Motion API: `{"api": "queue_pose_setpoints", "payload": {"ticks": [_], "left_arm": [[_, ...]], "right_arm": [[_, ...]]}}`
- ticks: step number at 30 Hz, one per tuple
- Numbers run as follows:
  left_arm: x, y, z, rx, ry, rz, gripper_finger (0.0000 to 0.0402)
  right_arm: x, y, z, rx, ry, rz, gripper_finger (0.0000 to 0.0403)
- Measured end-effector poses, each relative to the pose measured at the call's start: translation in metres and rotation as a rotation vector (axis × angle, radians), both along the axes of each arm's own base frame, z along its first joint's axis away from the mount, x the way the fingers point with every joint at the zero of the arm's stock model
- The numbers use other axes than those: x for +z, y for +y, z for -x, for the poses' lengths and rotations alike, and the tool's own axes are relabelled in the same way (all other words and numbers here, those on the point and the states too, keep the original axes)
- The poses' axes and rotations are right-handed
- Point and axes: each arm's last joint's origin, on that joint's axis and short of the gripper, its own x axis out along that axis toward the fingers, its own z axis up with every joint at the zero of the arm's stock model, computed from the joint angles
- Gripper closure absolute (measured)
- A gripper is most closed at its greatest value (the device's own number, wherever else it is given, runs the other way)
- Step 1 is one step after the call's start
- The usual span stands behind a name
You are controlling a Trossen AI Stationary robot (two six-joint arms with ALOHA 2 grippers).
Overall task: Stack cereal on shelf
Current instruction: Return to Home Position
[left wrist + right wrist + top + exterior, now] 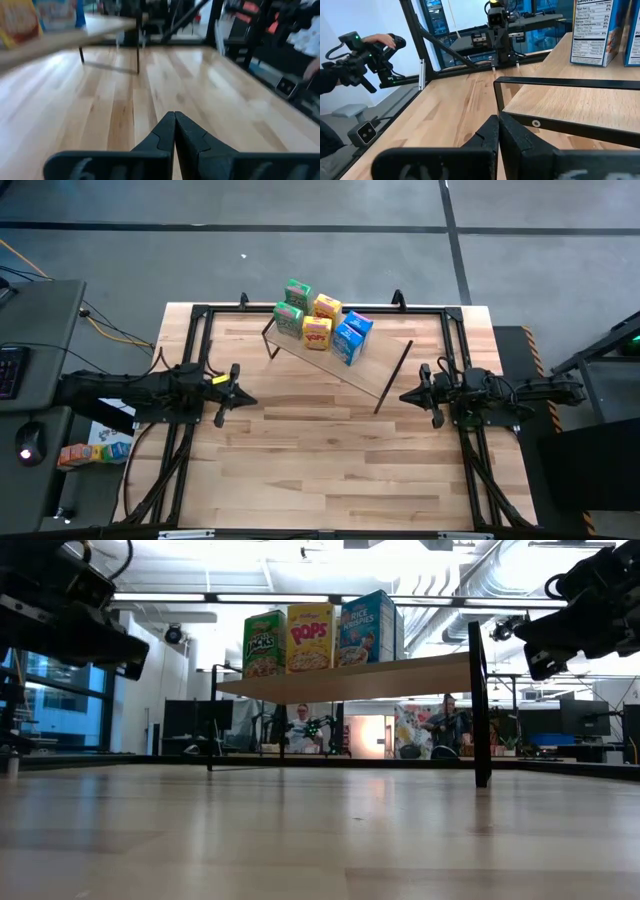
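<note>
Wooden shelf [372, 368] at twelve o'clock carries the cereal [318, 330]; left gripper [245, 397] at nine, right gripper [408, 395] at three, both pinched together, so this looks like homing, with only parking left.

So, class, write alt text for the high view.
Six mini cereal boxes, green, yellow and blue pairs, stand on a wooden shelf at the far side of the table. The left gripper and right gripper wait shut at either side.

Bright ovhd lights [330, 562], soft shadows.
</note>
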Motion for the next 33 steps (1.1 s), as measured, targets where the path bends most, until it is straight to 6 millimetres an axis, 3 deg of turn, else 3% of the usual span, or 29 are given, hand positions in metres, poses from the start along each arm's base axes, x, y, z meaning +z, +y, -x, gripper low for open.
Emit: {"api": "queue_pose_setpoints", "payload": {"ticks": [14, 33], "left_arm": [[0.031, -0.001, 0.016, 0.009, -0.354, -0.017, 0.0401], [0.029, 0.000, 0.015, 0.015, -0.331, -0.017, 0.0401]], "right_arm": [[0.000, 0.000, 0.000, 0.000, 0.000, 0.000, 0.0403], [0.000, 0.000, 0.000, 0.000, 0.000, 0.000, 0.0403]]}}
